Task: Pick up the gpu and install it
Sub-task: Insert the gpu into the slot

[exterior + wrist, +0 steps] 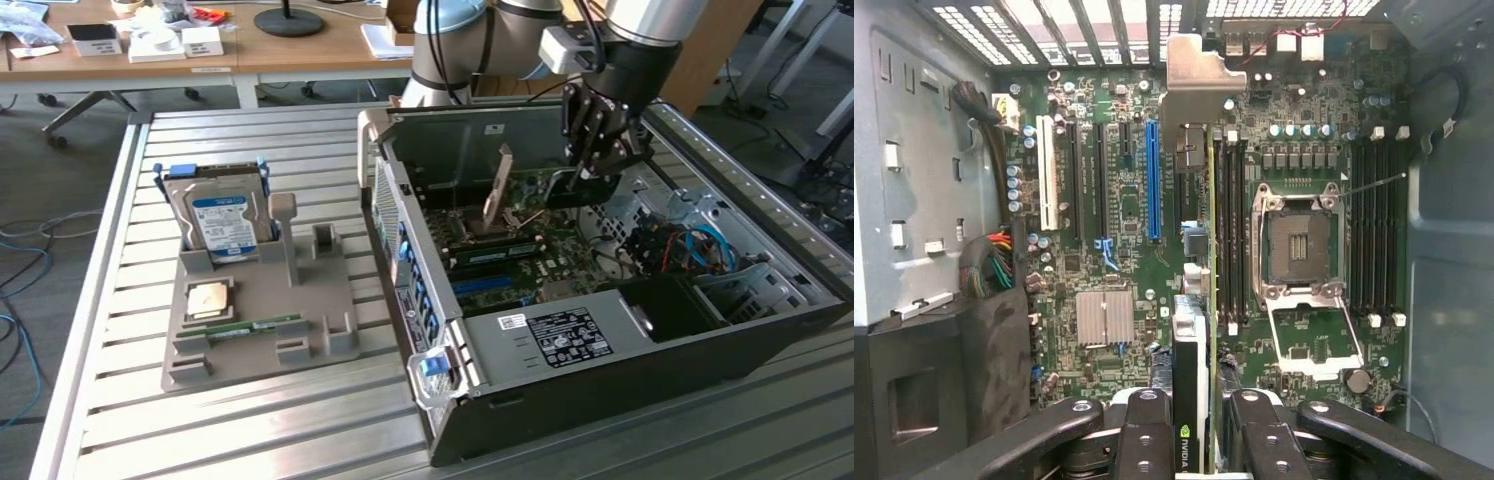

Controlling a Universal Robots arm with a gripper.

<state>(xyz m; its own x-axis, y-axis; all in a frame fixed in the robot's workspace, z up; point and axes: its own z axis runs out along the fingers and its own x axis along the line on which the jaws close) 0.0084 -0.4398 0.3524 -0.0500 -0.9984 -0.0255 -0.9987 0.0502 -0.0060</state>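
Inside an open computer case point(641, 400) lying on its side on a slatted metal tabletop point(267, 420), a robot arm holds the gpu point(583, 190) above the motherboard point(534, 270). Its jaws are clenched on the dark card from both faces. The wrist view looks straight down the card's thin edge point(1189, 340), with the silver bracket point(1199, 70) at the far end, near the vented rear wall of the case.

The long blue slot point(1153, 180) lies just beside the card's line rather than under it. The card hangs closer to the black memory slots point(1229, 220) and the open processor socket point(1299, 245). Whether its lower edge has met the board cannot be told from here, though it appears clear.

Seating the card well probably rests on three things:
- Keep its edge parallel to the blue slot.
- Bring it directly over that slot before any downward push.
- Press straight and evenly, so the bracket slides against the rear wall without catching.

A tilt, or a descent made off the slot's line, would risk scraping nearby parts.

Well apart, on a grey holder point(320, 330) toward the exterior view's left, stand a hard drive point(223, 222) and a green memory stick point(254, 327) — neither is part of this step.
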